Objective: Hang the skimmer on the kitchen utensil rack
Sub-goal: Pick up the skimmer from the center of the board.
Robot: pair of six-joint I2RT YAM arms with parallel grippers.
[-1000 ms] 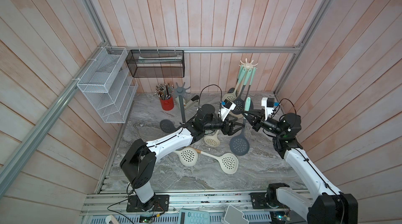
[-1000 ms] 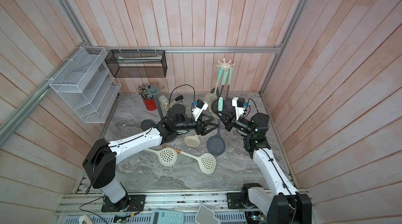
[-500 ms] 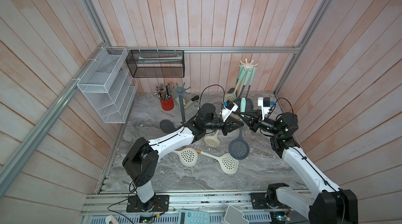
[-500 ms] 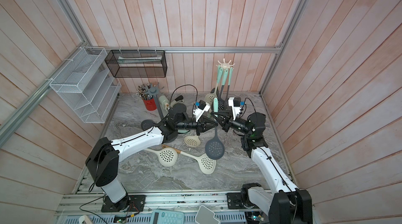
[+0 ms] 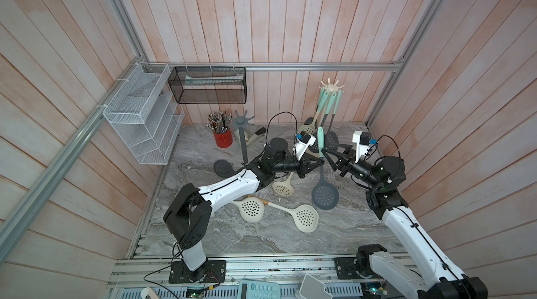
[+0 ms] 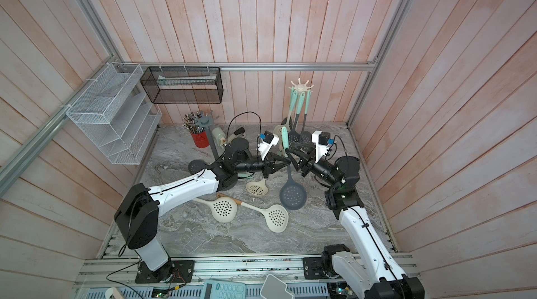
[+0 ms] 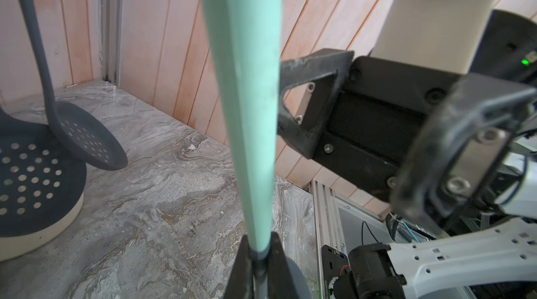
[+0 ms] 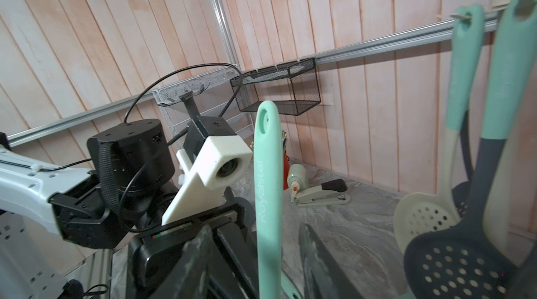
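Note:
The skimmer [image 5: 325, 196] [image 6: 292, 196] has a dark grey holed head and a mint handle [image 7: 250, 108] [image 8: 267, 167]. It stands upright over the table. My left gripper [image 5: 321, 162] [image 6: 287, 162] [image 7: 260, 254] is shut on its neck, where mint meets grey. My right gripper [image 5: 325, 152] [image 6: 289, 153] [image 8: 258, 259] is open, with a finger on each side of the handle and a gap on both sides. The cream utensil rack [image 5: 331, 87] [image 6: 302, 87] stands behind, at the back wall, with several skimmers hanging from it.
Three cream skimmers [image 5: 251, 209] [image 5: 305, 217] [image 5: 283, 187] lie on the marble. A grey peg stand [image 5: 243, 122], a red pencil cup [image 5: 223, 139] and a stapler [image 5: 255, 135] are at the back left. A black mesh basket [image 5: 209, 85] and a white wire shelf [image 5: 139, 114] hang on the walls.
My left gripper closed on the skimmer's neck. My right gripper, which held the handle, has opened and let go. The skimmer shifted a little to the left.

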